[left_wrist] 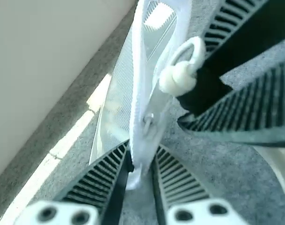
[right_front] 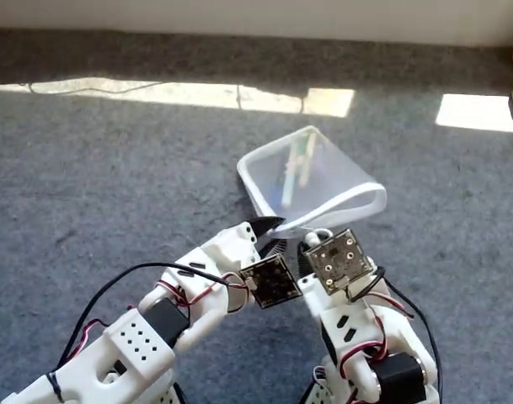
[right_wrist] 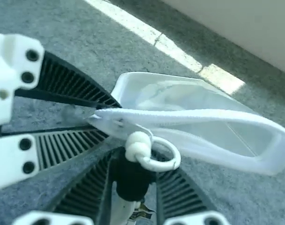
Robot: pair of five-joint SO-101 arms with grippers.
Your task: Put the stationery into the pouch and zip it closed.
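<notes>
The grey carpet (right_front: 88, 168) covers the whole surface, with a strip of sunlight across the top of the high view. The white mesh pouch (right_front: 323, 181) lies just right of centre, its zipper band along the lower edge facing both arms. The left gripper (left_wrist: 140, 164) is clamped tight on the band's end corner, at centre frame. Just beside it to the right, the right gripper (right_wrist: 133, 166) is closed around the zipper pull (right_wrist: 149, 152) (a white bead and ring). Pale stationery (right_front: 298, 168) shows through the mesh in the pouch's upper part.
</notes>
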